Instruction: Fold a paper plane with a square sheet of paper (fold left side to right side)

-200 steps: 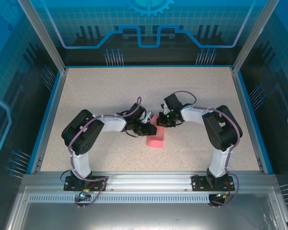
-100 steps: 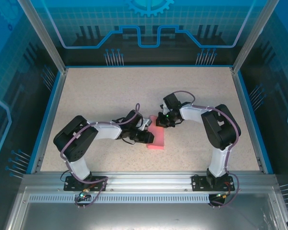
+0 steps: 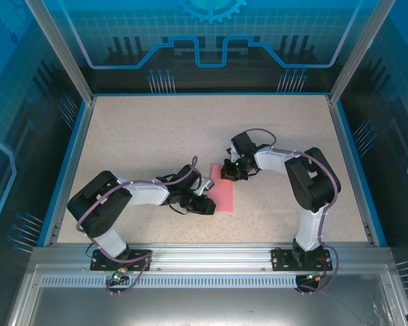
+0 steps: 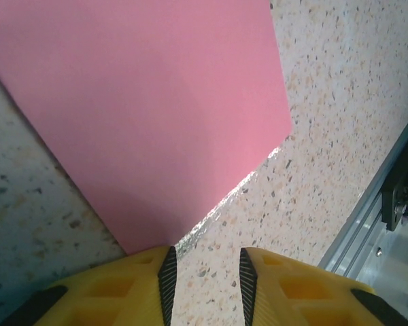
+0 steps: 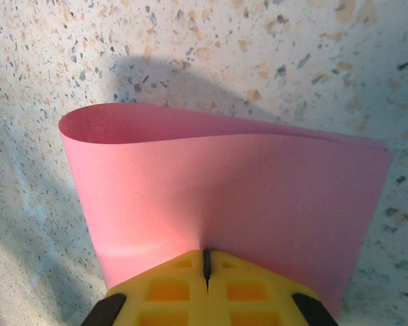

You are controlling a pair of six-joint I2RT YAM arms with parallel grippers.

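No legible text, labels, brands, numbers. Back wall panel bears gear emblem, no lettering.

The square sheet of paper lies doubled over on the table, with bare tabletop on all 4 sides of it. The right gripper sits at the sheet's far edge, and the left gripper at its near-left corner. In front of the sheet stand the 2 bases, the left arm's base off to its left and the right arm's base off to its right.
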